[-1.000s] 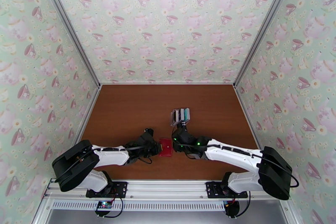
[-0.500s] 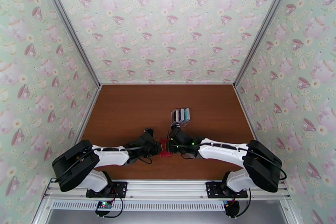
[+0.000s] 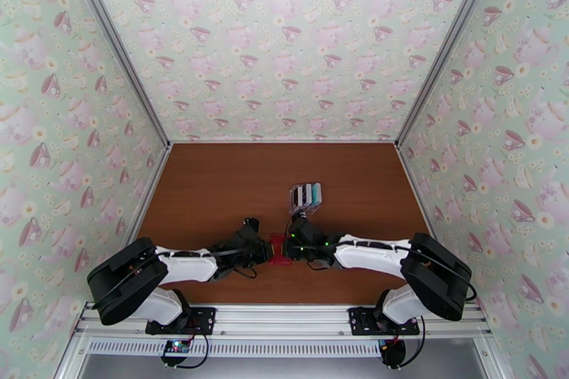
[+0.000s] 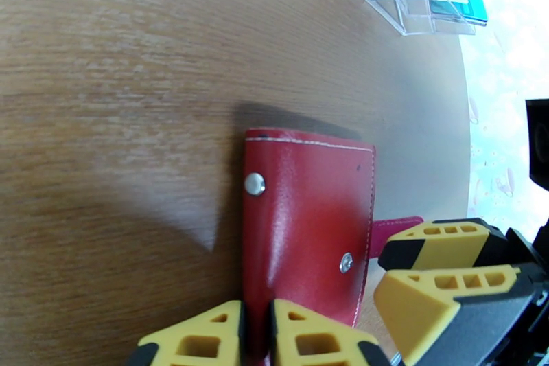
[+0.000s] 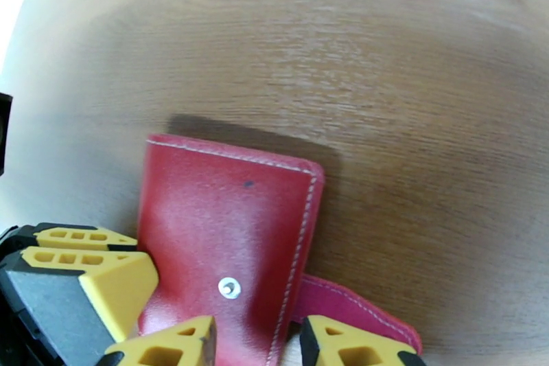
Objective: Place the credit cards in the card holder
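While every card sits in the rack, progress: nothing loaded; opening and all insertions remain.
Red leather-like folding card holder [image 3: 279,251]: folded shut, flat, near the brown table's [image 3: 213,181] near edge.
Left gripper [image 4: 257,336]: clamped on its edge.
Right gripper [image 5: 259,343]: straddles its snap-tab side; grip unclear.
Thin plastic credit cards [image 3: 306,194]: in clear plastic rack [image 4: 405,0], farther back.

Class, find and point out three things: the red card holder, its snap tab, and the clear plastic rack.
card holder [image 4: 309,209]: left wrist view, middle of its red cover.
snap tab [image 5: 353,302]: right wrist view, on the strap beyond the cover's edge.
clear plastic rack [image 4: 401,7]: left wrist view, its bare front lip.
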